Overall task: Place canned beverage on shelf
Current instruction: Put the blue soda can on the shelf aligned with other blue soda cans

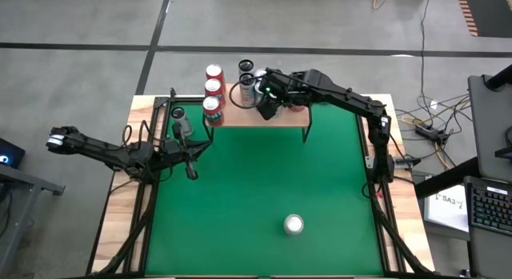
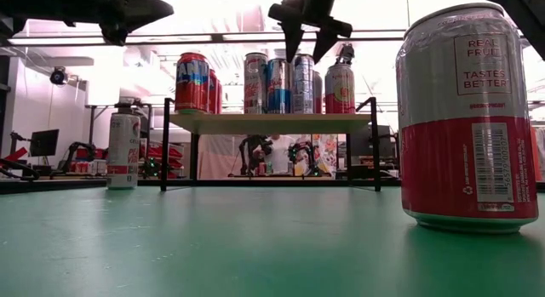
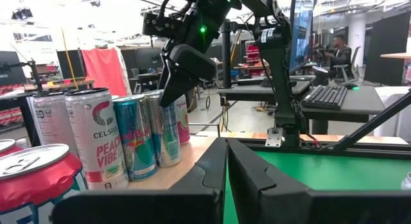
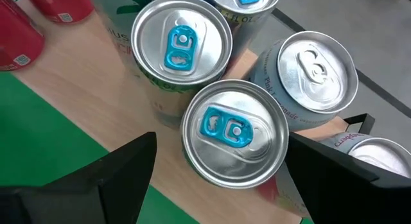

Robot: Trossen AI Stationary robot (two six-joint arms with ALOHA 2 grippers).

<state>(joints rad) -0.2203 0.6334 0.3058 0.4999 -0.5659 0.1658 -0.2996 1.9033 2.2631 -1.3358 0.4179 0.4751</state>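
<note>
the shelf (image 1: 272,119), a light wood top on thin black legs, stands at the desk's far edge, carrying upright cans: three red ones (image 1: 213,91) in a row and a silver cluster. another red-and-silver can (image 2: 467,118) stands upright, well apart on the green near side.

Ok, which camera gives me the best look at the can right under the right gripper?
The right wrist view: the blue-tabbed can fills the frame between the open right gripper. The high view hides it under the arm. The low view shows it among cans on the shelf; the left wrist view shows its side, partly covered.
</note>
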